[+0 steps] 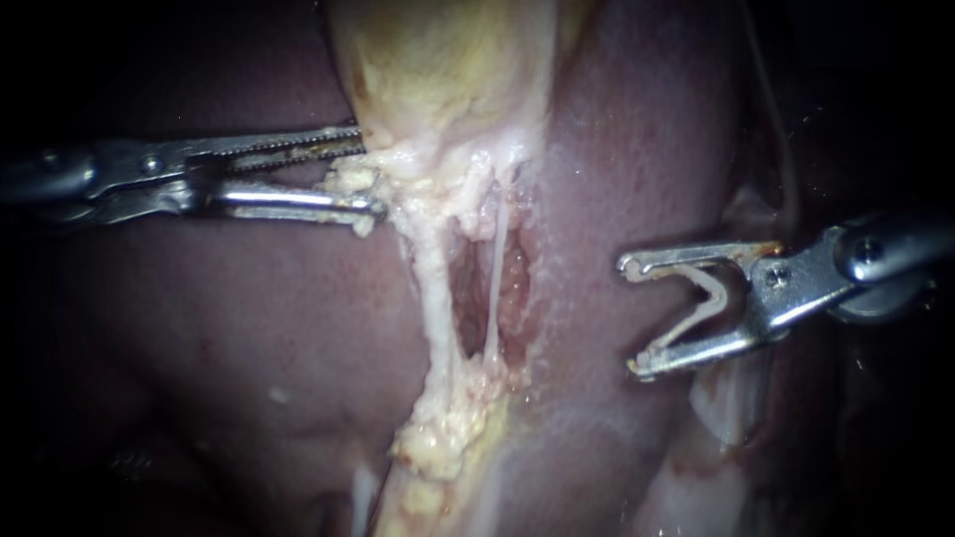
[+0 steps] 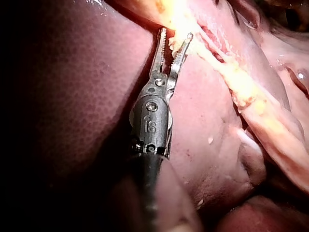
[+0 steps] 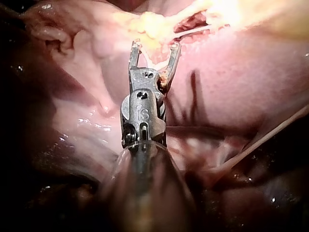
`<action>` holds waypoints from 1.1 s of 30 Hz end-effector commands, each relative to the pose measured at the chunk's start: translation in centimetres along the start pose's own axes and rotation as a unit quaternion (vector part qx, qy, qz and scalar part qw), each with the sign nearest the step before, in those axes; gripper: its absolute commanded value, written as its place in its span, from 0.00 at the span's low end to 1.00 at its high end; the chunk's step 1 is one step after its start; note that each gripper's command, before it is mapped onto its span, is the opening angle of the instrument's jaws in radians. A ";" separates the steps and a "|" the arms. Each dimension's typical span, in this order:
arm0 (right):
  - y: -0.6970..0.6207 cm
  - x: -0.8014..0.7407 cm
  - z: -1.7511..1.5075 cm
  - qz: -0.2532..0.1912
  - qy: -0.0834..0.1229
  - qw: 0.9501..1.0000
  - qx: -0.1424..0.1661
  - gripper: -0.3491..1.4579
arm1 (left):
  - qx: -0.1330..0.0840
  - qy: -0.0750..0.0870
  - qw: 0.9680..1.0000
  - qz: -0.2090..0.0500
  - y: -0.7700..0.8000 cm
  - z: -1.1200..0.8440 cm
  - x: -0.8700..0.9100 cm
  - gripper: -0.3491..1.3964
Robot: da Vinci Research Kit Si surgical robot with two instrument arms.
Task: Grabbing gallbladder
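Nearest the lens: right instrument, entering from the right edge of the frame at mid height. Its claw is spread wide and holds a whitish V-shaped clip. The tips are over the liver, well apart from the gallbladder. In the right wrist view the right instrument shows the same wide gap, with pale yellow tissue ahead of its tips.

Gallbladder: pale yellow sac at top centre of the frame, running off the upper edge, liver on both sides. Its lower end breaks up into ragged yellow-white tissue.

Left instrument: enters from the left edge, upper left of the frame. Its claw is partly open, with a clear gap between the toothed upper half and the smooth lower half. The tips lie against the ragged tissue at the gallbladder's lower left margin, not closed on it. In the left wrist view the left instrument shows the same gap.

Thick strand and thin strand: both whitish, descending from the gallbladder at frame centre, a reddish hollow between them.

Fat lump: yellow and crumbly, lower centre, at the foot of the strands.

Liver: dark red-brown, filling the rest of the frame.
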 end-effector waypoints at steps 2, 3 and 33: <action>0.00 0.00 0.00 0.000 0.000 1.000 0.000 0.47 | 0.000 -0.005 1.000 -0.002 0.01 0.00 -0.01 0.01; 0.00 0.00 0.00 0.000 0.000 1.000 0.000 0.47 | -0.001 -0.010 1.000 -0.002 0.01 0.00 -0.02 0.00; 0.00 0.01 -0.02 0.000 0.000 1.000 0.000 0.47 | -0.071 -0.040 0.996 -0.045 -0.21 -0.94 0.93 0.00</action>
